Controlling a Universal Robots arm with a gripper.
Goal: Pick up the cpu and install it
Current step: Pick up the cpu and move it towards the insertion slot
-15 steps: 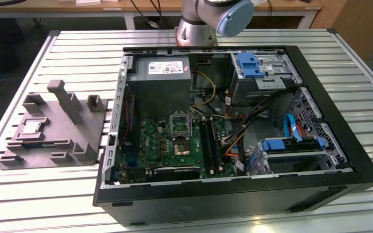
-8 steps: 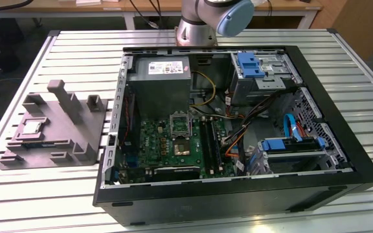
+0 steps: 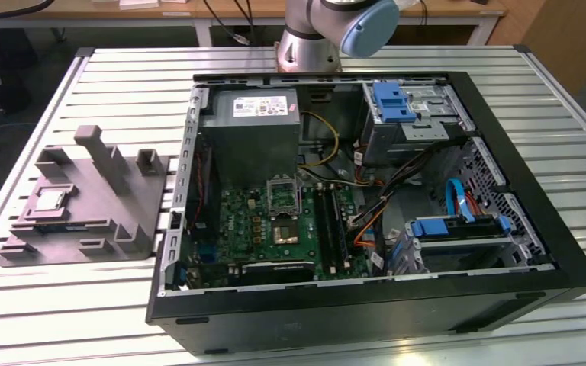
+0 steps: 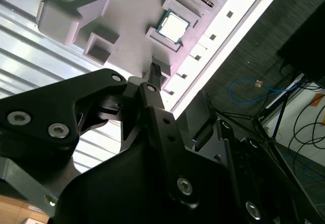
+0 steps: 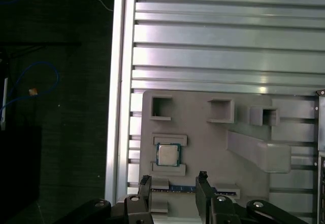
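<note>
Pincer: the pincer [image 5: 174,183] is released, its fingers [image 5: 145,183] spread with nothing between them. It hangs over the grey tray [image 5: 213,132] and is apart from the chip.
Cpu: the cpu [image 5: 167,154] lies flat in a shallow seat on the tray, between two raised lips. In the exterior view it [image 3: 46,200] sits at the exterior view's left, well apart from the computer case [image 3: 568,252].
Grasp risk: the chip is thin and sits low, so fingers coming down off-centre would likely land on the lips instead of its edges (or tip it in its seat).
Carry risk: a shallow grip on so flat a part could let it slip or twist.
Seating risk: the socket [image 3: 284,229] probably tolerates no tilt, so a skewed chip could harm it.
In the way: the tray's upright posts [image 3: 89,145] stand near the seat.
Around the socket: memory sticks [image 3: 329,221] stand just beside it, cables [image 3: 375,206] hang near, and the grey power box [image 3: 257,130] looms over the board.
Tabletop: the slatted metal tabletop [image 3: 120,76] carries the tray and the case.
</note>
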